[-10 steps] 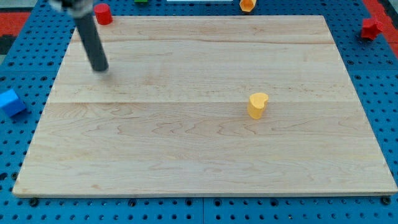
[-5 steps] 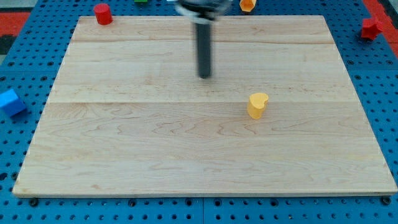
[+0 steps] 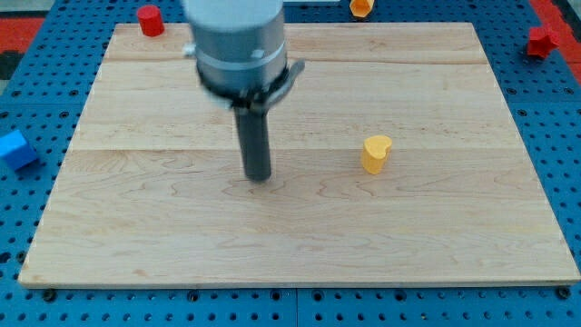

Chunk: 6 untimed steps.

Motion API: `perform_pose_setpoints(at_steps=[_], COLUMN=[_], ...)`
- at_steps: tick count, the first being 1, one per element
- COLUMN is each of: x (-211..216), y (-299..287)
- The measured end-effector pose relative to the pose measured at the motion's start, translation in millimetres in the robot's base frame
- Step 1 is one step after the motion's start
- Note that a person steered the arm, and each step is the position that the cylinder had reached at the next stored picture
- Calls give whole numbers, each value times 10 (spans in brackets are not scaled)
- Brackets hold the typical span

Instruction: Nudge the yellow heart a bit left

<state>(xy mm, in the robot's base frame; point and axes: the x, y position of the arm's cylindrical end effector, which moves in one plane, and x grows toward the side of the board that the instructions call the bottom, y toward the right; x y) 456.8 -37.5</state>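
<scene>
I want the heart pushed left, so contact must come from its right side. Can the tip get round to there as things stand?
Probably yes. My tip sits to the view's left of the yellow heart, apart from it, and no other block stands near the heart.

My tip rests on the wooden bench a little left of the frame's centre, well apart from the yellow heart, which sits to its right. A red cylinder stands at the bench's upper left corner. Off the bench lie a blue cube at the left edge, a red block at upper right, and an orange block at the top.
</scene>
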Motion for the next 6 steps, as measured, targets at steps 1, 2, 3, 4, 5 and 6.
perform_pose_setpoints(at_steps=[1, 2, 3, 4, 5, 6], x=[-408, 844, 1423, 591, -398, -533], y=[-470, -540, 576, 1623, 2148, 1850])
